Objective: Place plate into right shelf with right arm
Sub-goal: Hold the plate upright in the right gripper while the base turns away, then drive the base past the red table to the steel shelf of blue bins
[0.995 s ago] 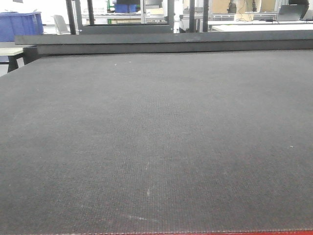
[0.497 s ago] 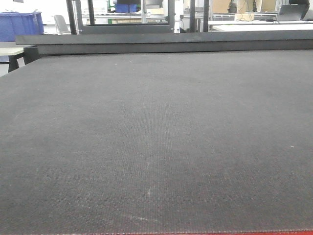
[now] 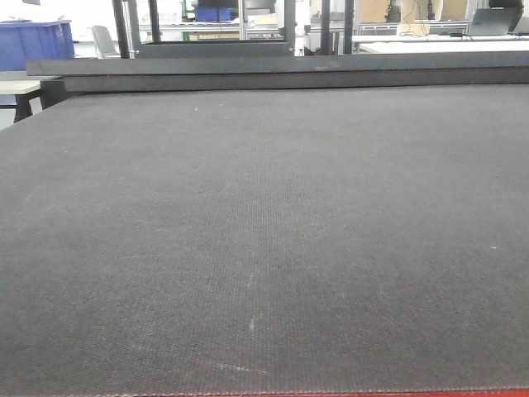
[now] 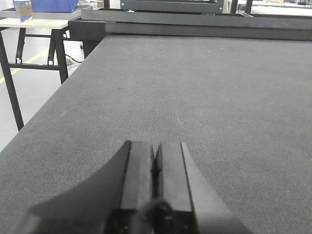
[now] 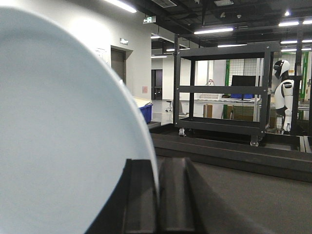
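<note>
Plain white round plate (image 5: pixel 63 136) is gripped upright by its rim in the black right gripper (image 5: pixel 157 168). Left gripper (image 4: pixel 155 146) is pressed closed, empty, near the left edge of the dark grey matted tabletop (image 4: pixel 204 87). Front view is unchanged since a second ago; stainless-steel shelf not seen, carry judged pending.

Dark grey textured tabletop (image 3: pixel 264 248) fills the view. Raised dark rail (image 3: pixel 281 73) borders its far edge. Blue plastic bin (image 3: pixel 33 43) stands beyond, far left.
</note>
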`<move>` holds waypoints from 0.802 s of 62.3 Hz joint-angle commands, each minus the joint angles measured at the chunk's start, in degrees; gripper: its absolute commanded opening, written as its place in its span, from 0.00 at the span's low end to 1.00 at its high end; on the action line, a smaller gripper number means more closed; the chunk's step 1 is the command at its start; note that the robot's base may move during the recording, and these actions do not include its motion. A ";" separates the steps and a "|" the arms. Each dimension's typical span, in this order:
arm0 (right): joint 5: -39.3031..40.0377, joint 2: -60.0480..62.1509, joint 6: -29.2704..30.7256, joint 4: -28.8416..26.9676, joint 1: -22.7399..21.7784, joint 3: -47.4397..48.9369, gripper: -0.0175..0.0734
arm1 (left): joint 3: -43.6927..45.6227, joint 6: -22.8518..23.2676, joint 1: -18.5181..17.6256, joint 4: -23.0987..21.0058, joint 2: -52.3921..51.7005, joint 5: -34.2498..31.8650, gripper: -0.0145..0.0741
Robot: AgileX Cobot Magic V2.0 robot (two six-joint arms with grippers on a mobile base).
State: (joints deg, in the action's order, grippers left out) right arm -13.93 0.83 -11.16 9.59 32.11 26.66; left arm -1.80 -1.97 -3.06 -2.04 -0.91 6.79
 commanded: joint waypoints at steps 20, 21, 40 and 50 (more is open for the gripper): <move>5.75 -0.42 0.35 0.91 -0.11 1.31 0.25 | -0.57 0.16 0.15 -0.35 -0.35 -4.94 0.11; 5.75 -0.42 0.35 0.91 -0.11 1.31 0.25 | -0.57 0.16 0.15 -0.35 -0.35 -4.94 0.11; 5.75 -0.42 0.35 0.91 -0.11 1.31 0.25 | -0.57 0.16 0.15 -0.35 -0.35 -4.94 0.11; 5.75 -0.42 0.35 0.91 -0.11 1.31 0.25 | -0.57 0.16 0.15 -0.35 -0.35 -4.94 0.11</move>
State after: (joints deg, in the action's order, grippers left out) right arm -13.77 0.87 -11.16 9.79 32.11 26.66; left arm -1.80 -1.97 -3.06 -2.04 -0.91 6.79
